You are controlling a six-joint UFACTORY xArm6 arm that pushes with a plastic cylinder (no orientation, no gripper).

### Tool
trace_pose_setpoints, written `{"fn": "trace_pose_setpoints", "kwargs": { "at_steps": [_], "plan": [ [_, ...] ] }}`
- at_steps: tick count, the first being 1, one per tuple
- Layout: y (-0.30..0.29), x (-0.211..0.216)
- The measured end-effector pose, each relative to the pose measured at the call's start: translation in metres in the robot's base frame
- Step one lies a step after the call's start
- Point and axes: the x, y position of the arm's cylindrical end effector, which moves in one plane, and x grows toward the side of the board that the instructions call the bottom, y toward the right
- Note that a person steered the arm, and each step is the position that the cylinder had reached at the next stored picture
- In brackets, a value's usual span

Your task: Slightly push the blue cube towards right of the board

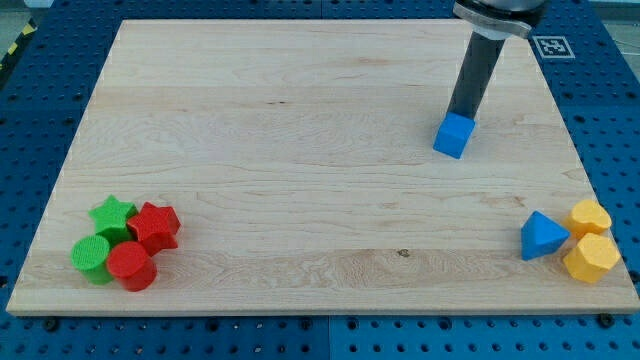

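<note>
Camera view: my tip [461, 115], the lower end of the straight dark rod [475, 75], stands on the pale wooden board [300, 150] in the view's upper right part. There is no claw on this arm, so nothing can be wide, narrow or holding; the rod simply ends in the tip. The small blue cube [453, 136] lies directly below the tip towards the view's bottom, touching it or very nearly so.

Far to the lower right of the tip, by the board's right edge, a blue triangular block [542, 237] sits just beside two yellow blocks [591, 243]. Far to the lower left, a green star block [112, 215], a green cylinder [91, 259], a red star-like block [155, 226] and a red cylinder [131, 267] cluster together.
</note>
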Motion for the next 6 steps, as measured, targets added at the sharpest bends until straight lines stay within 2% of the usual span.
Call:
{"fn": "trace_pose_setpoints", "kwargs": {
  "at_steps": [2,4,6],
  "plan": [
    [-0.034,0.009],
    [-0.036,0.041],
    [-0.080,0.040]
  ]
}}
